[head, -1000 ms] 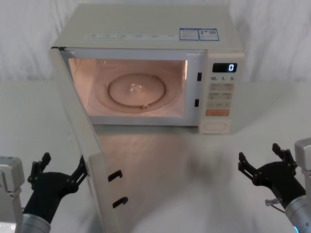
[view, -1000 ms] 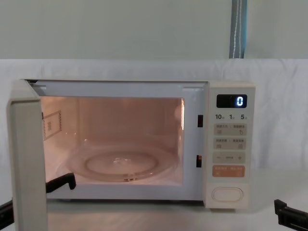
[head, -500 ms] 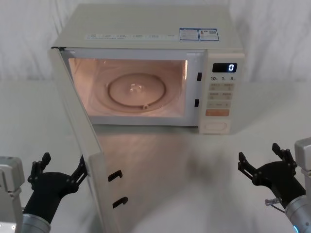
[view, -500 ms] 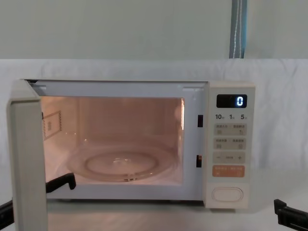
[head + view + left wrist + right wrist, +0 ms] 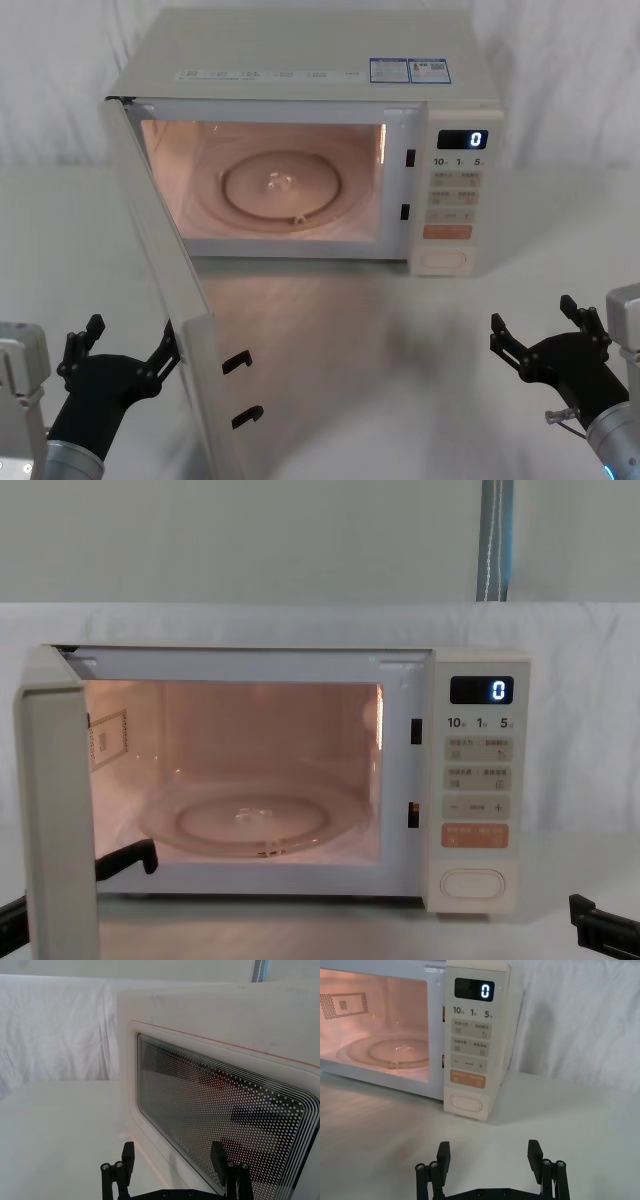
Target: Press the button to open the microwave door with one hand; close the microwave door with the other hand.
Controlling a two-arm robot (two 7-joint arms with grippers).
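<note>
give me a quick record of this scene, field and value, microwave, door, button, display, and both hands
microwave: cream-white, cavity lit, glass turntable inside
microwave door: swung wide open toward the robot's left
button: oval, untouched, lowest on the key panel
display: reads 0
left hand: open, just outside the door's free edge
right hand: open, low on the table, short of the key panel

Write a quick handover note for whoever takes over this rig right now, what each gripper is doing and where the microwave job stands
Left gripper: open, holding nothing, low on the left at the outer face of the microwave door.
Right gripper: open, holding nothing, low on the right, in front of and clear of the button.
Microwave: door swung wide open, cavity lit, glass turntable inside, display reads 0.
Done: opening the door.
Left: push the door shut, presumably with the left gripper.
</note>
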